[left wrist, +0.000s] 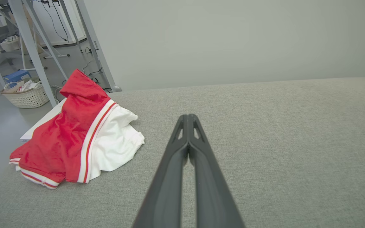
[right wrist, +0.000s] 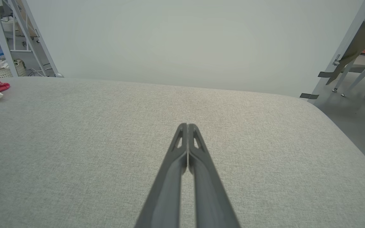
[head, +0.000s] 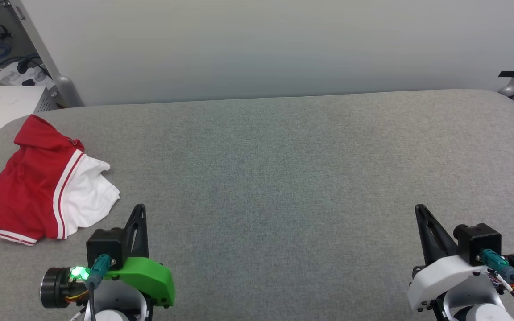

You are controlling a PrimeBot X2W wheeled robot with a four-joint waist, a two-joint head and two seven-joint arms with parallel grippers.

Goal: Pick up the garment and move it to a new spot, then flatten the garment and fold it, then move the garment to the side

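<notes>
The garment (head: 38, 183) lies bunched at the left of the head view, red body and white sleeve in a heap, its lower end right at the counter's (head: 283, 169) rounded left edge. The left pincer (head: 139, 210) waits at lower left, fingers pressed together, near the white sleeve but apart from it. The right pincer (head: 419, 210) sits at lower right, fingers together too. Between the 2 runs wide open grey fabric, up to the far edge under the pale wall (head: 261, 44).
</notes>
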